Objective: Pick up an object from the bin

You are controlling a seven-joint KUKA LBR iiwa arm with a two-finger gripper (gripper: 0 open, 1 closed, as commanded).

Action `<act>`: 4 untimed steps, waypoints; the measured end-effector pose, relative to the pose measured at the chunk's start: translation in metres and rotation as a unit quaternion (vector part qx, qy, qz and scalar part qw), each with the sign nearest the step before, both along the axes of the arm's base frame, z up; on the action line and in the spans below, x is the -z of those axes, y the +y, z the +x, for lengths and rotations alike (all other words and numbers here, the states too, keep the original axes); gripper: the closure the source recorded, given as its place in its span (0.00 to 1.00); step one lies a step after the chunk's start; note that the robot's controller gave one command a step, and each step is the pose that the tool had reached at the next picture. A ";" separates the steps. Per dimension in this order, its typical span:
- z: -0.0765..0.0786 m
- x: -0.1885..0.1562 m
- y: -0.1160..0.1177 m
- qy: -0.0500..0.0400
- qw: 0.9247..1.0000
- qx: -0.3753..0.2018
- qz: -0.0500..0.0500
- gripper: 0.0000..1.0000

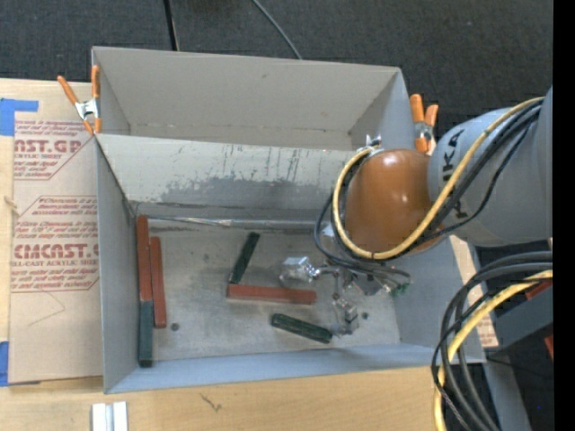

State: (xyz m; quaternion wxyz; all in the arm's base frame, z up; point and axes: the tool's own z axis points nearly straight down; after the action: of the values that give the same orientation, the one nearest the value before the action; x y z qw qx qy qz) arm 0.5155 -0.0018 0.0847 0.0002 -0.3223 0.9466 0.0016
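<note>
My gripper (346,315) hangs low over the bin's floor at the right, under the arm's wrist. Just to its left lies a dark green stick (301,328), nearly level, with its right end close beside the gripper. Above that stick a red-brown stick (269,292) lies flat across the middle of the floor. A second dark green stick (243,257) leans diagonally above the red one's left end. Nothing shows held in the gripper.
Two red-brown sticks (144,259) (159,281) lie lengthwise along the bin's left wall, and a dark green stick (145,333) lies below them in the front left corner. The arm and its cables cover the bin's right side.
</note>
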 end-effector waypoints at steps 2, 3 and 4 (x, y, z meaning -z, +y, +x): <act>-0.025 0.012 0.021 -0.002 0.997 0.080 -0.001 1.00; -0.023 0.012 0.023 -0.001 0.998 0.057 -0.002 1.00; -0.022 -0.004 0.073 -0.001 0.996 -0.085 -0.002 1.00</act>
State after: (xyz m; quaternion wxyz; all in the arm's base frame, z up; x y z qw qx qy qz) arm 0.4938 0.0716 0.0885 0.0006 -0.4016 0.9158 -0.0006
